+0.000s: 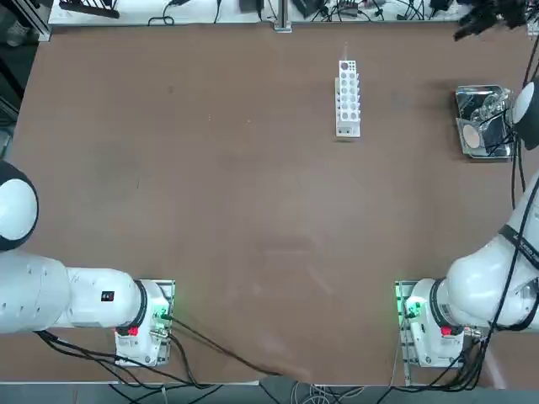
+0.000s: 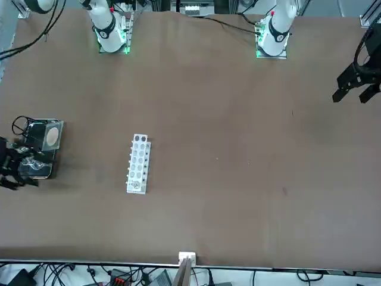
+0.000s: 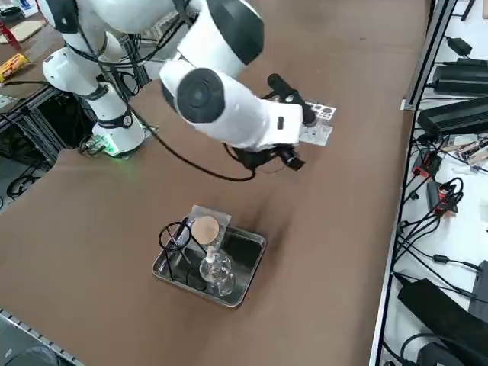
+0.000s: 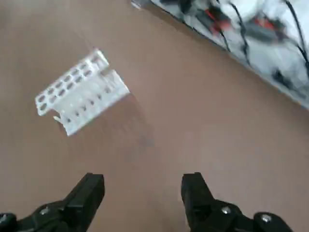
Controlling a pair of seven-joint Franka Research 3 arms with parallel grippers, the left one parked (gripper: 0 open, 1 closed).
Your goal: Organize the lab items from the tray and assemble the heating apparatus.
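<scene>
Right gripper [image 4: 141,193] spread wide and empty above bare table [image 1: 210,210], away from the metal tray [image 3: 248,263] at the table's right edge, tray holding glass burner [image 3: 216,272], black wire stand [image 3: 177,238], round tan disc [image 3: 204,228], white holed rack [image 1: 348,98] standing apart.

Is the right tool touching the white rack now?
Apart. In the right wrist view, the open right tool hangs over bare table, with the white rack clearly away.
</scene>
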